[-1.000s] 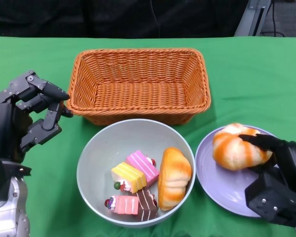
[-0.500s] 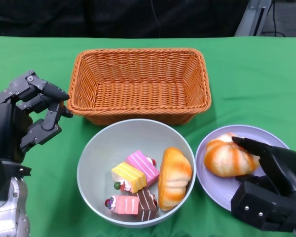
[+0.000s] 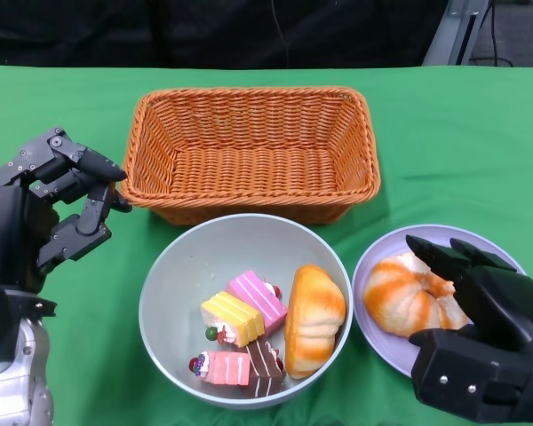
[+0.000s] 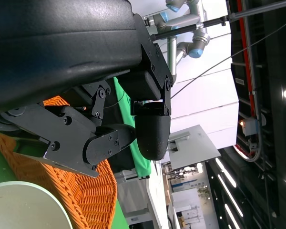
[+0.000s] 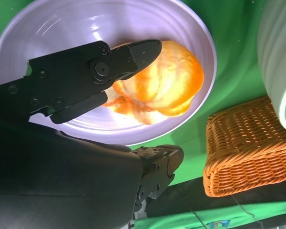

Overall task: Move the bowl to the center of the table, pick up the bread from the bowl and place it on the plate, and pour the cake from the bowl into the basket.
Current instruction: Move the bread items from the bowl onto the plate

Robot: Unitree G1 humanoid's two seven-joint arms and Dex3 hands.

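One bun (image 3: 409, 297) lies on the plate (image 3: 382, 337); spread right fingers (image 3: 449, 256) could drag it off; left hand (image 3: 49, 209) empty, fingers together

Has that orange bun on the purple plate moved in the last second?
Yes. The bun has slid down the picture toward the robot, away from the basket, settling lower on the plate with the right hand beside it.

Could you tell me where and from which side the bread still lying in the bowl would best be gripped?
Probably across its narrow middle, from above. The bread lies lengthwise against the bowl's right wall, its rounded top bare. The cake pieces sit close on its left and the wall on its right, so a sideways approach looks crowded; fingers would best straddle its width from overhead.
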